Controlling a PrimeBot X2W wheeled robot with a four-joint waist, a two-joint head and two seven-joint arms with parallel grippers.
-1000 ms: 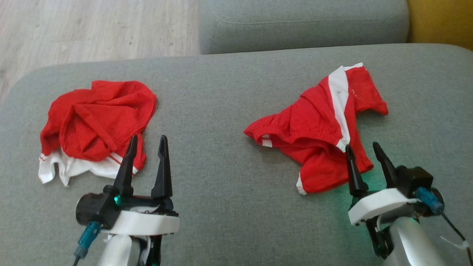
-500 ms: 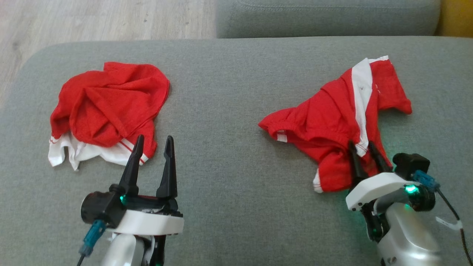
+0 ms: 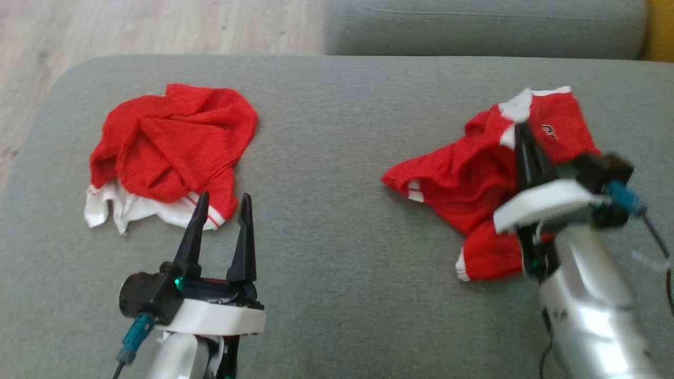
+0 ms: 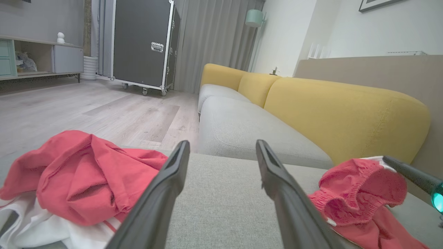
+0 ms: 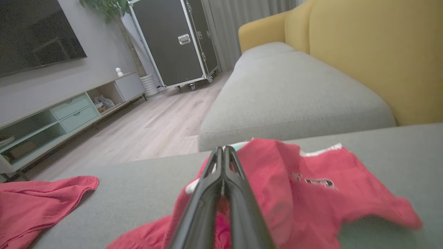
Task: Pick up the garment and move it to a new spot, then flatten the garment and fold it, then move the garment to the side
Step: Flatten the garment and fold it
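A crumpled red garment (image 3: 453, 173) with white trim lies on the right of the grey sofa cushion (image 3: 326, 158). My right gripper (image 3: 521, 129) is shut on a fold of it near the white stripe, and the fabric bunches up around the fingers. In the right wrist view the closed right gripper (image 5: 223, 149) pinches the red cloth (image 5: 294, 186). My left gripper (image 3: 224, 197) stands open at the lower left with nothing between its fingers, just in front of a second red and white garment (image 3: 168, 147). The left wrist view shows the left gripper (image 4: 221, 145) between that second garment (image 4: 79, 180) and the held garment (image 4: 360, 193).
Another grey seat cushion (image 3: 484, 26) lies beyond this one, and a yellow backrest (image 4: 346, 114) runs along the right. Wooden floor (image 3: 131, 26) borders the cushion's left and far edge. A black flight case (image 4: 145, 41) and a low cabinet (image 5: 69, 114) stand across the room.
My right gripper closed on the garment and moved away from me with it, bunching the cloth. The head camera shifted. The left gripper stayed open and still.
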